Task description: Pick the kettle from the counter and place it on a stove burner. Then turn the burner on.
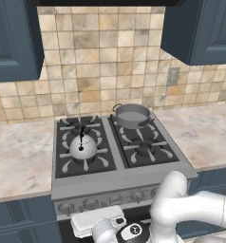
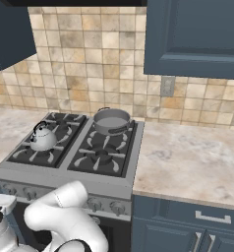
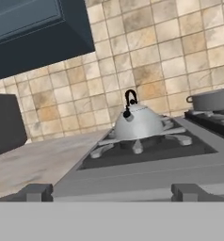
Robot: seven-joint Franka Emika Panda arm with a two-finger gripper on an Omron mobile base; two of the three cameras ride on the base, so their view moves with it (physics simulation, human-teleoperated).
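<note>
From the left base view the kettle (image 1: 83,146) sits on the front-left stove burner (image 1: 83,153) — rigid, smooth-domed, likely slippery, so the thin black handle (image 1: 81,137) is the hold. The right base view shows it (image 2: 43,139) small, its spout unclear. In the hand view the fingertips (image 3: 36,192) stand apart, empty.

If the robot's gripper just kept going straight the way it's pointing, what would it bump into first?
Probably the stove's front edge, just ahead of the gripper. The kettle on the front-left burner sits behind and higher. Depth is hard to judge here.
</note>
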